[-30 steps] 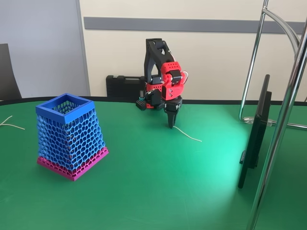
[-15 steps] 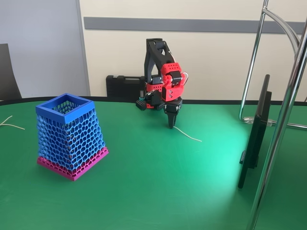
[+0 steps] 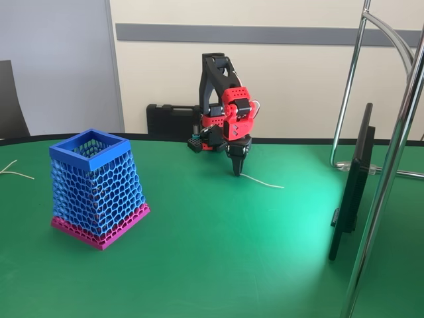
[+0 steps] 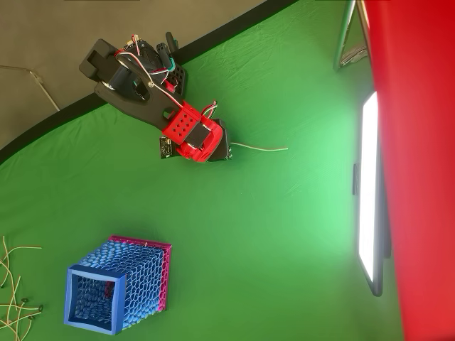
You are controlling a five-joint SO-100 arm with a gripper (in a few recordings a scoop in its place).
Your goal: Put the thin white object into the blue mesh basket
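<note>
I judged the step in hand to be the pickup. The end effector (image 3: 236,171) pointed straight down with its tips at the bench (image 3: 212,265), closed, or nearly so, on one end of the thin white object (image 3: 264,181); I could not tell whether that end had left the surface. The strand trailed off to the right in the fixed view, well apart from the blue mesh basket (image 3: 97,185) at the left. Next I would have needed a lift, then a carry across to the basket's open rim. I read no writing anywhere.
</note>
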